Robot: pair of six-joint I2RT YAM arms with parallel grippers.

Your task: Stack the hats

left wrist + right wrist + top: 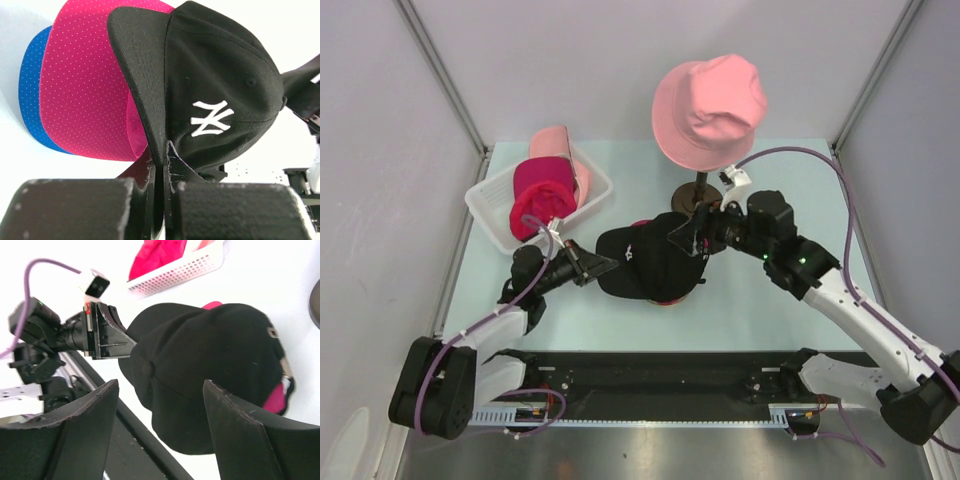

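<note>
A black cap (pixel 648 262) with a white logo lies mid-table on a magenta cap (pixel 667 299). In the left wrist view the black cap (pixel 220 75) covers the magenta cap (pixel 85 85), and a blue cap's peak (pixel 29 90) shows under that. My left gripper (pixel 598 265) is shut on the black cap's peak edge (pixel 164 150). My right gripper (pixel 686 236) is open over the cap's right side, with the black crown (pixel 200 375) between and beyond its open fingers (pixel 160 385). A salmon-pink bucket hat (pixel 708 108) sits on a stand at the back.
A white slatted basket (pixel 490 195) at the back left holds a magenta hat (pixel 542 190) and a light-pink hat (pixel 552 142). The stand's dark base (pixel 698 192) is just behind the right gripper. Walls close in the table on the left, right and back.
</note>
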